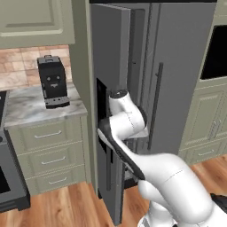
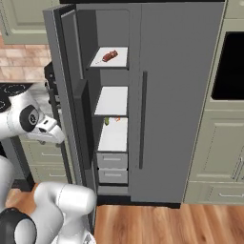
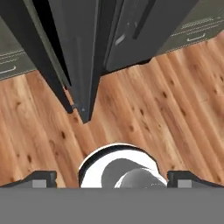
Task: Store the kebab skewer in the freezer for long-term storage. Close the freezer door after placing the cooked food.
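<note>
While the freezer door [image 2: 66,95] stood swung open toward the robot, the following were on record. Item one: the kebab skewer [image 2: 108,56], reddish-brown meat chunks on a thin pale stick, lay on the top white shelf [image 2: 119,59] inside the freezer [image 2: 113,114], clear of the gripper. Item two: two further white shelves sat below it, the lowest carrying a small green object and a small orange one at its back edge, too small to identify. Item three: two grey drawers [image 2: 112,167] were stacked under the shelves, both closed. Item four: the freezer door showed its edge and inner face in the right base view, and its outer grey face with the black dispenser panel [image 1: 101,95] in the left base view. Item five: the plain grey fridge door [image 2: 178,95] to the right was shut, its long vertical bar handle [image 2: 143,119] dark against it. Item six: the gripper [image 3: 112,179], seen in the hand view, pointed down at the wooden floor [image 3: 166,109] beside the lower corner of the open door; its two dark fingertips [image 3: 39,178] stood far apart at the bottom corners, spread wide with nothing between them. Item seven: the white arm bent in front of the open door in the left base view. Item eight: a black coffee machine [image 1: 52,80] stood on the marble counter [image 1: 26,108] left of the fridge. Item nine: a dark-glass wall oven [image 2: 229,64] sat in the cabinets to the right.
</note>
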